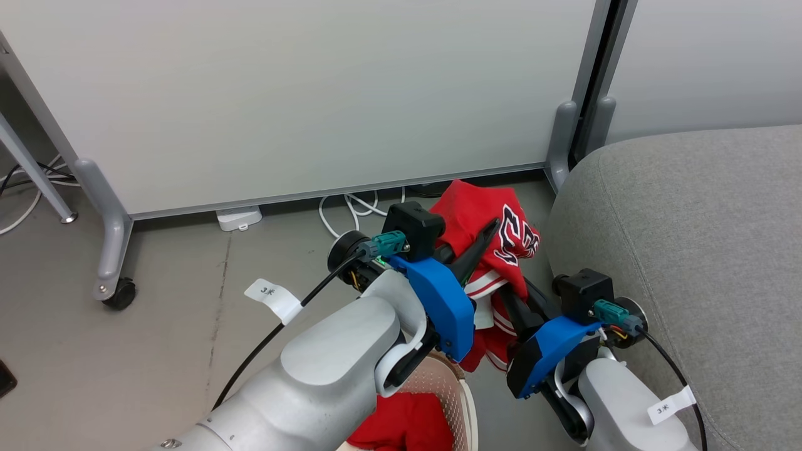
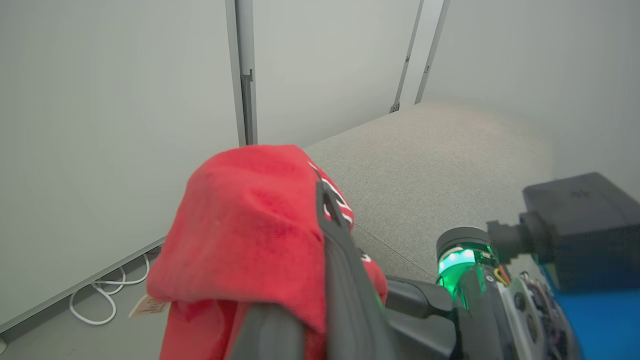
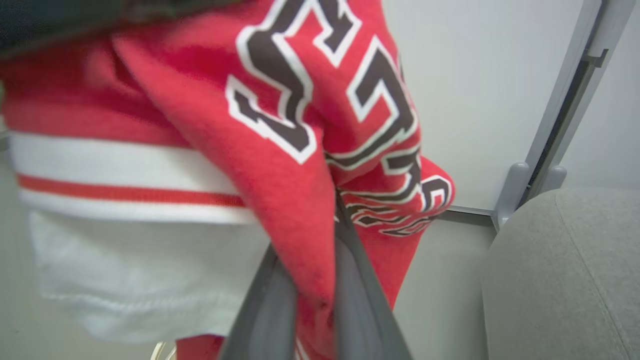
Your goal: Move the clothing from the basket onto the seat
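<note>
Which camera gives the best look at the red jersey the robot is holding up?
The right wrist view: the red jersey is close up, its black-and-white lettering and white stripe trim plain. The head view shows it smaller, lettering partly folded. The left wrist view shows mostly plain red fabric.

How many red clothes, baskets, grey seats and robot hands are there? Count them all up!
Red jerseys: 2 (held jersey, loose jersey)
Basket: 1
Grey seat: 1
Grippers: 2 (left gripper, right gripper)
Total: 6
</note>
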`<state>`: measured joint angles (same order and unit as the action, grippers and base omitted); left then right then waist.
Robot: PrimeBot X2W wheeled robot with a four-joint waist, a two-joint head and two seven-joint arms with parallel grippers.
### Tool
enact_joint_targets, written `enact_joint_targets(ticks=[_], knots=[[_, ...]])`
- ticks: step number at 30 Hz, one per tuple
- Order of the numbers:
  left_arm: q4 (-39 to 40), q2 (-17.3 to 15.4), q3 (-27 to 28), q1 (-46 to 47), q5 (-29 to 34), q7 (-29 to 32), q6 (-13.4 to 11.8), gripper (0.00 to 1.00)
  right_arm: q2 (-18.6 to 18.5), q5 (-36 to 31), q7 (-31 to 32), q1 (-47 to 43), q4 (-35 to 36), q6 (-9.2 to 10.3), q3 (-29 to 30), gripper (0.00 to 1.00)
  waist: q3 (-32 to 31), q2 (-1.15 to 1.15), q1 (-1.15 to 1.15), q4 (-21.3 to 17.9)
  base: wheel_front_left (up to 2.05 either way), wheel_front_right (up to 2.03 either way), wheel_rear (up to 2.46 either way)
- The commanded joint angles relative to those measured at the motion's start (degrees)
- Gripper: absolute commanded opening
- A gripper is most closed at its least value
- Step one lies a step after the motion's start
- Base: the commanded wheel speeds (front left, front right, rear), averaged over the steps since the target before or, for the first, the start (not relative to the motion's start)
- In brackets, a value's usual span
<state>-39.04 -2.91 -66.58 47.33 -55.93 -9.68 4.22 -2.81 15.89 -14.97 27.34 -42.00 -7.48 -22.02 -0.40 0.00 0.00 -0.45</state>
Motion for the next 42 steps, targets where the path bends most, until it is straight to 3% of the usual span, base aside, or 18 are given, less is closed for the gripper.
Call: enact_joint_targets(ticks=[1,2,19,27,36,42], knots=[[-0.32,0.02,-0.17,0.89,-0.32,-0.34,-0.31,0.55,-0.14,-0.09,-0.32,-0.73,0.14,-0.03,0.23,0.00,-0.02,0.00,0.00,-0.02,0.00,0.00,0.00],[-0.45,0.02,-0.22,0.94,-0.44,-0.51,-0.60,1.00,-0.14,-0.11,-0.32,-0.73,0.09,-0.03,0.33,0.00,-0.03,0.00,0.00,-0.04,0.00,0.00,0.00],[-2.60,0.00,-1.40,0.16,-1.44,-2.32,-1.05,1.00,-0.15,-0.19,-0.32,-0.65,0.50,-0.03,3.90,0.00,-0.24,0.00,0.00,-0.26,0.00,0.00,0.00],[-1.14,-2.90,1.06,-4.08,-0.22,-5.24,-1.54,1.00,-0.14,-1.96,-0.32,-1.12,2.23,-0.03,8.00,0.00,0.20,0.00,0.00,-0.58,0.00,0.00,0.00],[10.18,-8.45,12.65,-13.03,8.81,-5.56,-2.74,1.00,-0.14,-3.68,-0.33,-2.16,4.94,-0.03,10.52,0.00,1.17,0.00,0.00,-1.32,0.00,0.00,0.00],[18.35,-10.56,22.65,-22.35,16.24,-5.58,-1.36,1.00,-0.14,-4.52,-0.33,-3.15,7.36,-0.03,11.50,0.00,1.62,0.00,0.00,-2.19,0.00,0.00,0.00]])
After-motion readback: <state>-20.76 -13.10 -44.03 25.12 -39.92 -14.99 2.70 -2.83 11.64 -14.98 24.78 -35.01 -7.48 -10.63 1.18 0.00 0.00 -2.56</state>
